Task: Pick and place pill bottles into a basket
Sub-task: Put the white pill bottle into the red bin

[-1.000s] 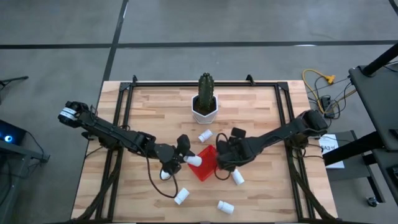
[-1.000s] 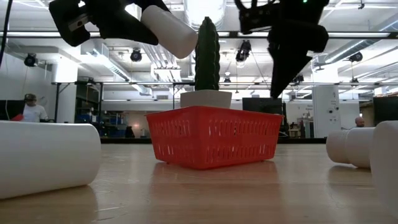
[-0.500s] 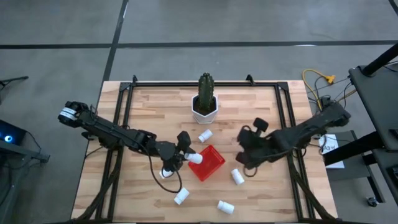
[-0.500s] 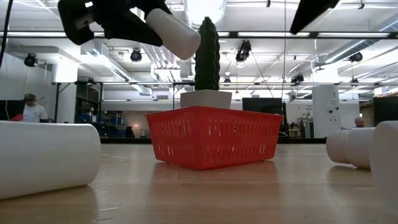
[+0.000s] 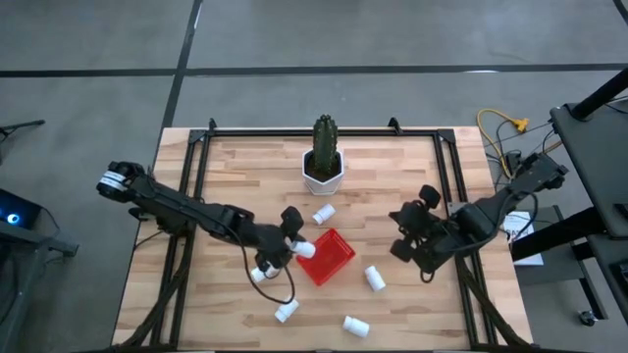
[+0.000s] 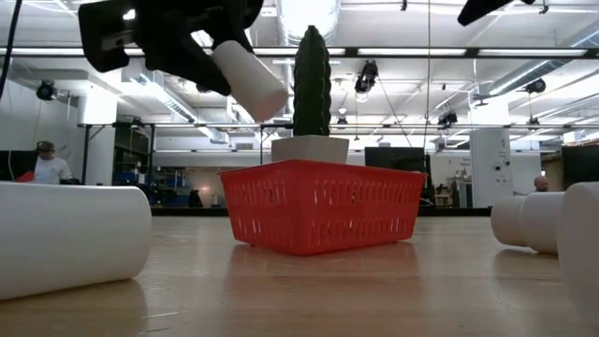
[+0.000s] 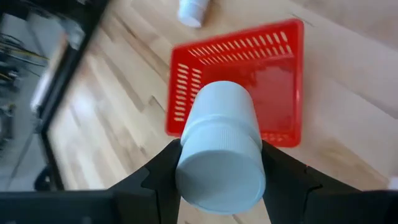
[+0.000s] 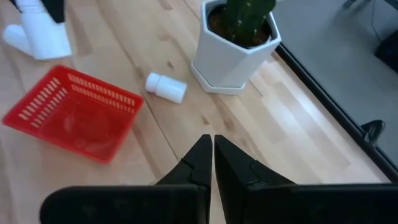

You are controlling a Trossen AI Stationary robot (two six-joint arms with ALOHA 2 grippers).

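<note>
My left gripper (image 5: pixel 291 245) is shut on a white pill bottle (image 5: pixel 306 249) above the left corner of the red basket (image 5: pixel 330 257). The low view shows the bottle (image 6: pixel 249 80) tilted, higher than the basket (image 6: pixel 323 206). The basket's floor (image 7: pixel 267 81) is bare. My right gripper (image 5: pixel 404 235) is shut and empty, right of the basket, well above the table. Several other pill bottles lie on their sides on the table: one (image 5: pixel 323 212) between the basket and the cactus pot, one (image 5: pixel 374 278) right of the basket, and others (image 5: pixel 286 312) toward the near edge. My left gripper pinches the bottle's sides at its cap end (image 7: pixel 194 163) between its two fingers (image 7: pixel 281 177). The fingers slant down from the table's left. The bottle is lifted clear and tilted, its bottom end pointing down toward the basket.
A white hexagonal pot with a cactus (image 5: pixel 324 167) stands at the far middle of the table. Black frame rails (image 5: pixel 196 186) run along the left, right and far edges. Bare wood lies at the far left and far right. People show in the room beyond.
My right gripper has drawn back from the basket's right side toward the table's right edge and risen. My left gripper has kept its hold by the basket's left corner and has brought the bottle a little lower.
</note>
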